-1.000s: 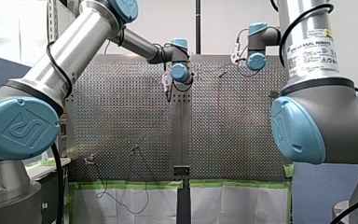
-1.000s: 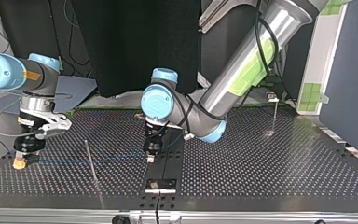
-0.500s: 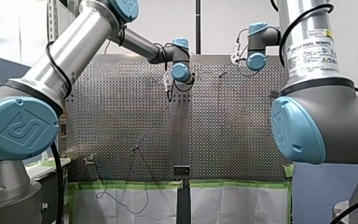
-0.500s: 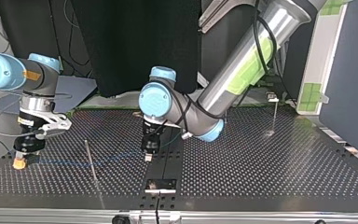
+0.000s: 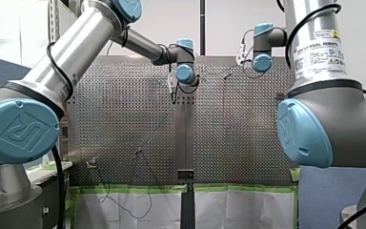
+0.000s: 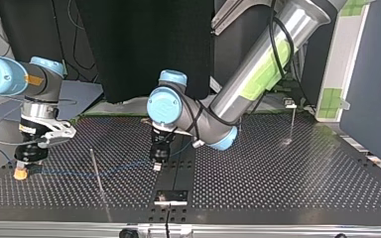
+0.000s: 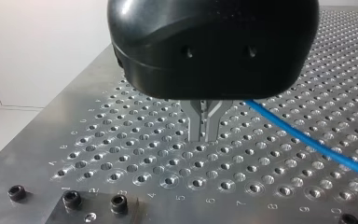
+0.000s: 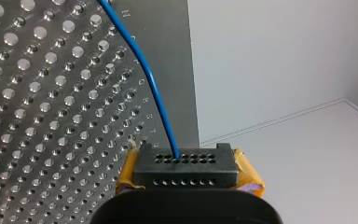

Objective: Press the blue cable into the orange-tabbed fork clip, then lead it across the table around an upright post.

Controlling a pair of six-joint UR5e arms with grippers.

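Front view: on the perforated tabletop [image 5: 124, 119] the cable is too faint to trace. Top view: one thin blue cable [image 6: 74, 173] runs from my right end effector [image 6: 21, 171], frame left, across one upright post [image 6: 96, 171] to my left end effector [image 6: 157, 166] at centre; a second post [image 6: 292, 124] stands upper right. Left wrist view: metal fingers [image 7: 198, 123] slightly apart, no cable seen between their tips. Right wrist view: the cable enters a holed black block [image 8: 185, 170]; whether that end effector grips, I cannot tell.

White wall [image 5: 228, 24] beyond perforated table [image 5: 124, 119]; black panel [image 6: 144, 44], blue partition [image 6: 372, 74] in top view.
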